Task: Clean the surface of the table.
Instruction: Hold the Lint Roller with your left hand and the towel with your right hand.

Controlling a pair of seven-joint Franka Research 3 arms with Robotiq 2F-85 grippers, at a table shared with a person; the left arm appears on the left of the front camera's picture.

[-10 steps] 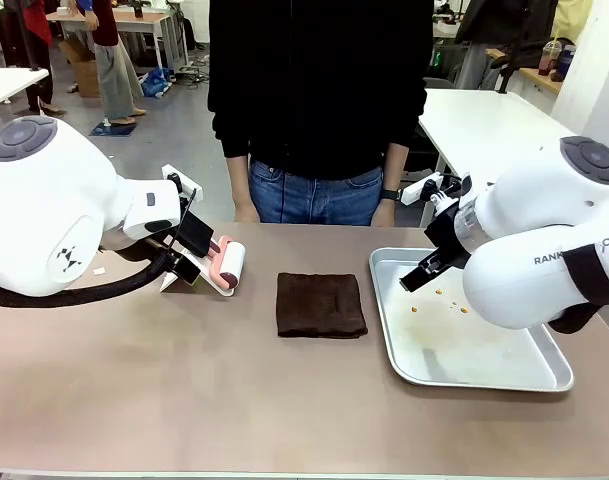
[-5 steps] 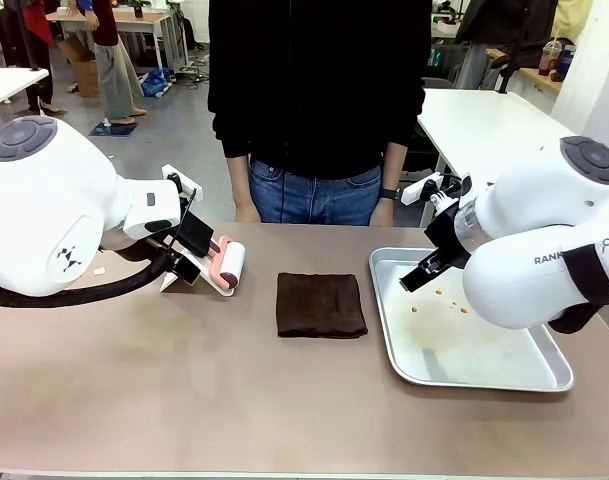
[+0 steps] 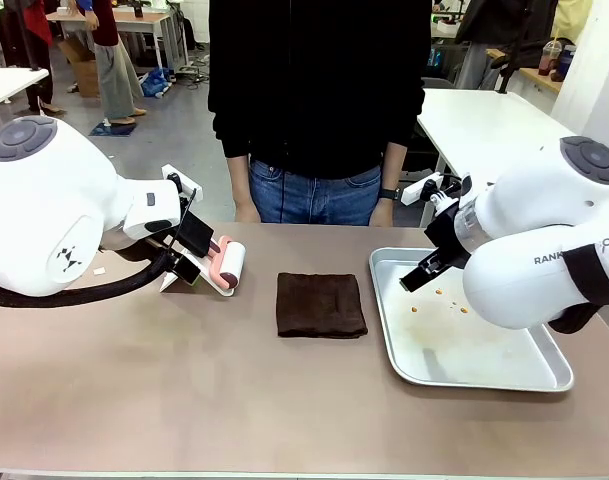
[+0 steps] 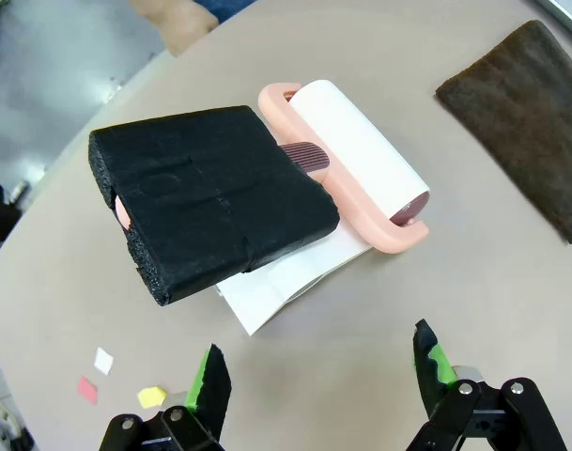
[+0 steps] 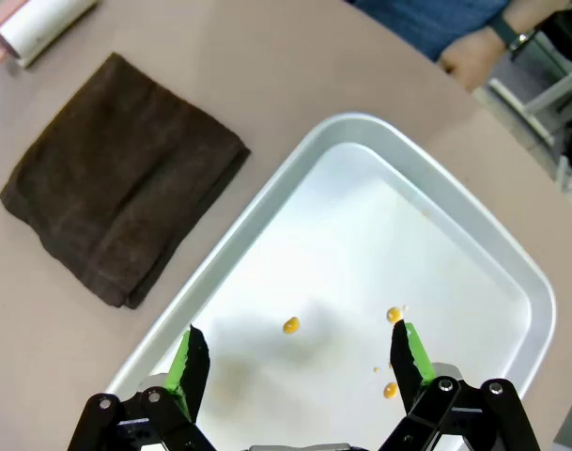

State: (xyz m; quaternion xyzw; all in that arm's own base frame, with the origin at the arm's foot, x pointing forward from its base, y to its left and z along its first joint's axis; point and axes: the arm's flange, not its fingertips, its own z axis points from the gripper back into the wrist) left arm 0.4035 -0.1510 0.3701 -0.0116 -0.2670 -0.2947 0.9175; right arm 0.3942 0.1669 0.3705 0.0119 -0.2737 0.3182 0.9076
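Idling, nothing's moved this past second | left claw (image 4: 318, 362) wide open by lint roller (image 4: 361, 155) | right claw (image 5: 300, 352) wide open over tray (image 3: 464, 350) | paper scraps (image 4: 102, 360) on tabletop (image 3: 184, 400) — cleaning looks unstarted

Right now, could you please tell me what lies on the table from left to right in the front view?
Lint roller → folded brown cloth → silver tray.

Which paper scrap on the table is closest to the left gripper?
The yellow scrap, lying right beside the left gripper; the white scrap and the red scrap lie farther out.
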